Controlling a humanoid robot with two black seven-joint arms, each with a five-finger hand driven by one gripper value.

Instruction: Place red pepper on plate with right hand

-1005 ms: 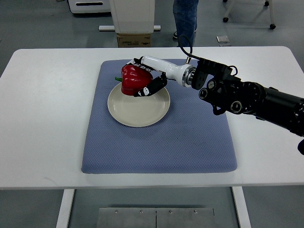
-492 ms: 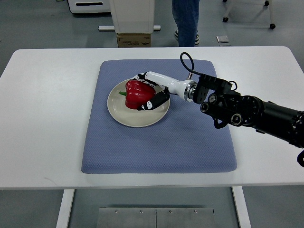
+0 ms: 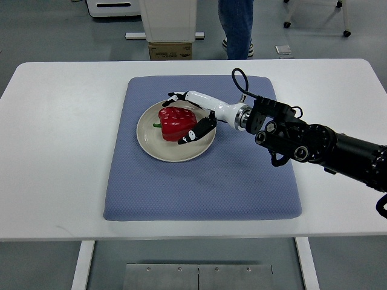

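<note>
The red pepper with a green stem lies on the cream plate, which sits on the blue mat. My right hand reaches in from the right and stands around the pepper's right side. Its upper fingers are spread just beyond the pepper's far edge with a small gap. The black-tipped lower finger lies by the pepper's near right side. The hand looks open, loosened off the pepper. The left arm does not show.
The white table carries the mat. A person's legs stand beyond the far edge, next to a cardboard box and a white cabinet base. My dark right forearm crosses the mat's right edge.
The pepper came down from the plate's far rim onto the plate's middle with my right hand. The fingers have since spread away from it.
</note>
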